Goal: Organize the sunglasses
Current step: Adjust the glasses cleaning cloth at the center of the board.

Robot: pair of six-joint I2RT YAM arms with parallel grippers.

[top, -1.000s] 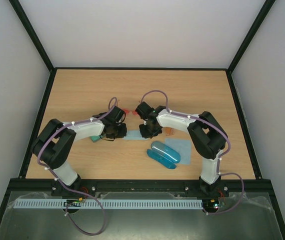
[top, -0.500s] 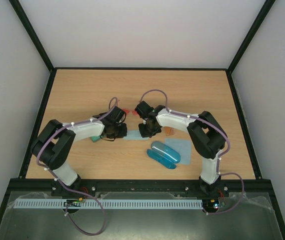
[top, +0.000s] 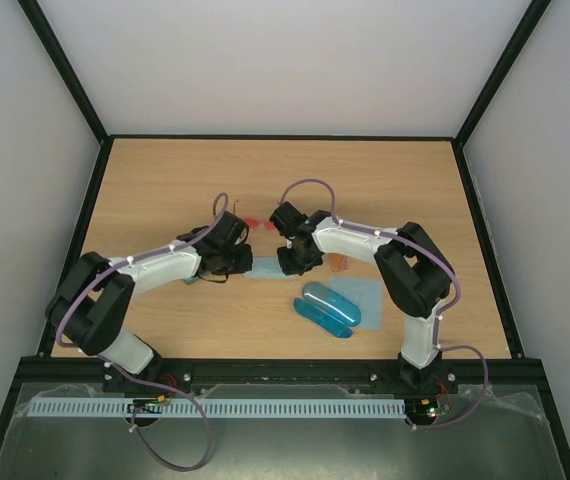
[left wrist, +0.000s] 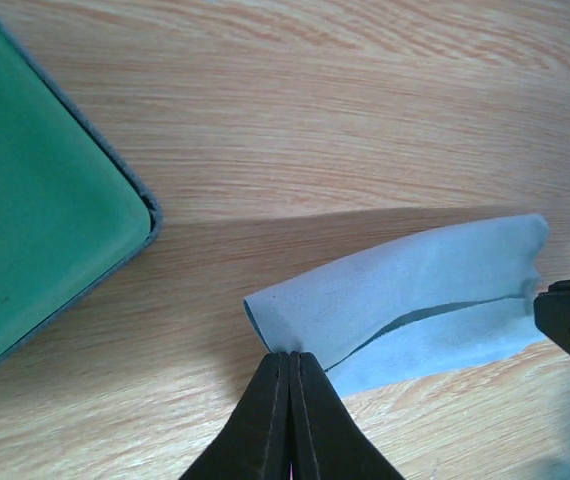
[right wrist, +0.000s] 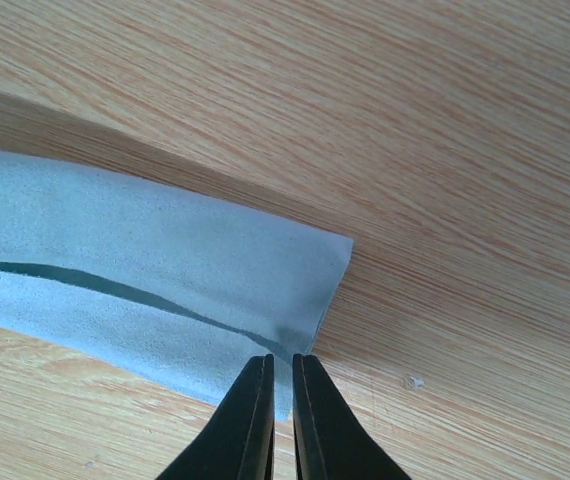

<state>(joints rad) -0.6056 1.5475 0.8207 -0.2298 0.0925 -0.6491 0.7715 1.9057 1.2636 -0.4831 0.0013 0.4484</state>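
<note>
The green case (left wrist: 35,190) sits just left of the blue cloth (left wrist: 415,290). The left gripper (left wrist: 290,365) is pinched tight on the cloth's left end and the right gripper (right wrist: 280,362) is slightly open at its right corner, so I'd guess they're folding it between them. Nobody's got the sunglasses: the red pair (top: 251,221) lies just behind the cloth and the orange pair (top: 341,264) just right of it.

The tabletop (left wrist: 365,120) is pale wood-grain board, smooth and matt. The cloth (left wrist: 415,290) is soft fabric with a fine suede-like nap. The green case (left wrist: 35,200) looks smooth and matt, the blue case (top: 327,308) is glossy translucent plastic, and the left gripper (left wrist: 291,358) is dull black plastic.
</note>
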